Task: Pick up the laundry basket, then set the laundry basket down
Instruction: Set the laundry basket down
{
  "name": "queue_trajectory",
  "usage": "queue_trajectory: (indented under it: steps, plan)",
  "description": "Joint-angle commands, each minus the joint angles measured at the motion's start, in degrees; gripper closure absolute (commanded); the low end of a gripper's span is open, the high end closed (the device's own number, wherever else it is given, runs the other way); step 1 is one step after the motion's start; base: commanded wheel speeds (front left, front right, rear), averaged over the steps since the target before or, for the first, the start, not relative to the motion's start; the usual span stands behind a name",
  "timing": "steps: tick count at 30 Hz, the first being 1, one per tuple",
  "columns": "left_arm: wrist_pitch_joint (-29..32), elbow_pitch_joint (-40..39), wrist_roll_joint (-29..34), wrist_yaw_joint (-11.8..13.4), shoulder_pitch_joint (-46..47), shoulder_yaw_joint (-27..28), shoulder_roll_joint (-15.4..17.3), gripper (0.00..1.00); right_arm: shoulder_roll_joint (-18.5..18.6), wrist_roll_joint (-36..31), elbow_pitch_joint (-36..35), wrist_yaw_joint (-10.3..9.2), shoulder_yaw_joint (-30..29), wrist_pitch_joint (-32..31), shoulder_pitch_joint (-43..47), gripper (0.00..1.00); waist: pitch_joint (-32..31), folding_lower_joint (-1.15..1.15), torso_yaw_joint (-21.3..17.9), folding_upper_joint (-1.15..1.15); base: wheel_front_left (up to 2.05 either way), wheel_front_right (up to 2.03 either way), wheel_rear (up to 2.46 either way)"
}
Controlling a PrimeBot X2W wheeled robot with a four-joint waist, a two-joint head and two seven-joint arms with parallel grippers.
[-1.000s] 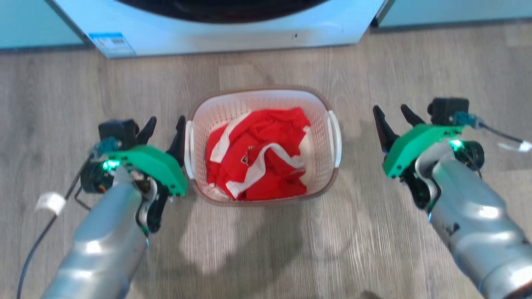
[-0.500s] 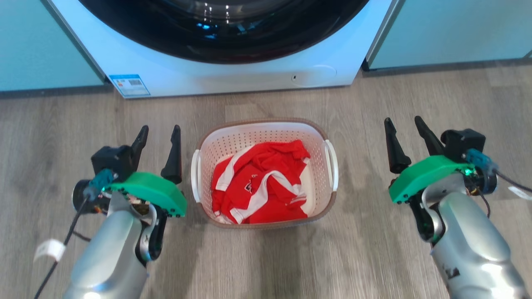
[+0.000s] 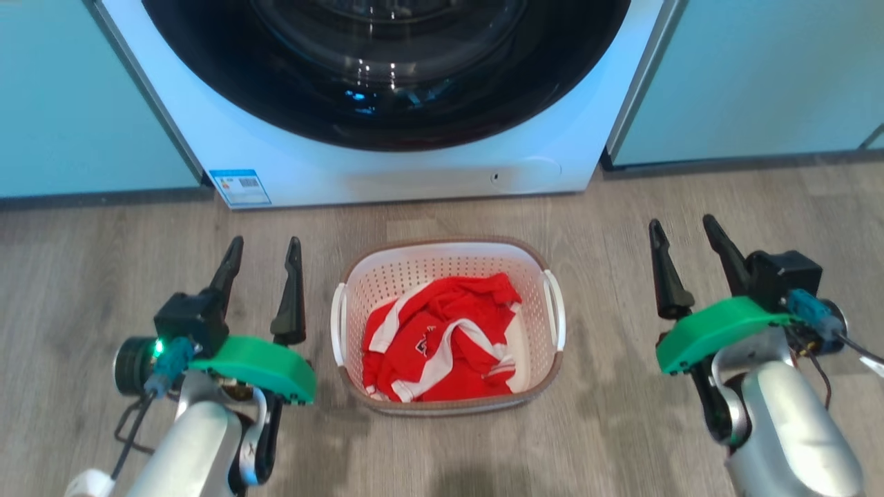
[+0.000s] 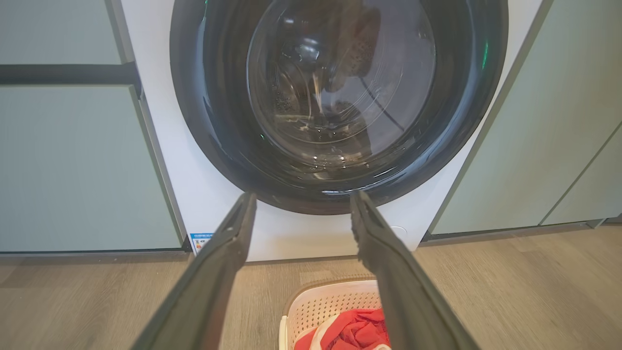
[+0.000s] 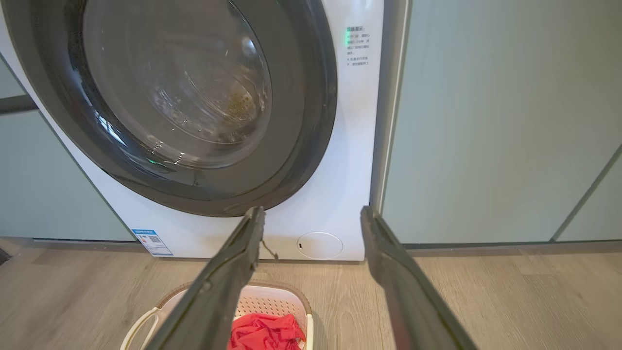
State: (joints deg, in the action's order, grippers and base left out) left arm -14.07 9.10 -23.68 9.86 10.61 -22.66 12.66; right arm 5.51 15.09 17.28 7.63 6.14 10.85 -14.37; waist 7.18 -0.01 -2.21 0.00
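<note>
The laundry basket [image 3: 532,293], white and perforated with a brown rim, stands on the wooden floor in the head view's middle, holding a red and white garment [image 3: 442,338]. Its white handles flank it left and right. My left gripper [image 3: 266,245] stands open just left of the basket, apart from the handle. My right gripper [image 3: 684,228] stands open well to the basket's right. The left wrist view shows the basket's [image 4: 316,304] far rim between my open fingers [image 4: 228,253]. In the right wrist view the basket [image 5: 272,296] sits low, partly behind the left finger.
A white front-loading washing machine [image 3: 414,176] with a dark round door stands right behind the basket. Pale green cabinet fronts [image 3: 753,76] flank it on both sides. Wood-look floor [image 3: 621,442] spreads around the basket and under both arms.
The head camera has tilted up, so more of the washing machine shows and the basket sits lower. Both grippers now point more upright and stand a little farther from the basket.
</note>
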Motion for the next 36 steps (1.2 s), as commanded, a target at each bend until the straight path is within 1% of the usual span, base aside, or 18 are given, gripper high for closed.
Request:
queue_trajectory:
  steps: [1,10,15,26,36]
  plan:
    - [0.38,-2.51,0.45,0.47,1.06,1.96,1.61,0.00,-0.58,-0.64,-2.54,-0.14,0.69,-0.61,0.00,0.00,-0.80,0.01,0.11,0.00,0.00,0.00,0.00]
    - [2.33,-6.07,-0.09,2.99,-5.11,2.02,2.65,0.00,-0.92,-2.61,-7.16,-0.14,-1.22,-4.37,5.75,0.00,-4.94,0.01,-0.15,0.00,0.00,0.00,0.00]
    - [3.05,-6.76,-0.79,3.76,-7.75,2.06,2.92,0.00,-0.99,-2.92,-8.90,-0.14,-1.71,-5.70,8.57,0.00,-7.16,0.01,-0.29,0.00,0.00,0.00,0.00]
    - [3.41,-8.02,-1.29,4.74,-9.79,2.23,3.66,0.00,-1.06,-3.21,-12.88,-0.14,-1.07,-7.69,11.05,0.00,-8.62,0.01,-0.39,0.00,0.00,0.00,0.00]
    - [3.47,-8.57,-1.38,5.64,-10.32,2.44,3.96,0.00,-1.08,-3.16,-13.57,-0.14,-0.93,-8.44,11.56,0.00,-8.62,0.01,-0.86,0.00,0.00,0.00,0.00]
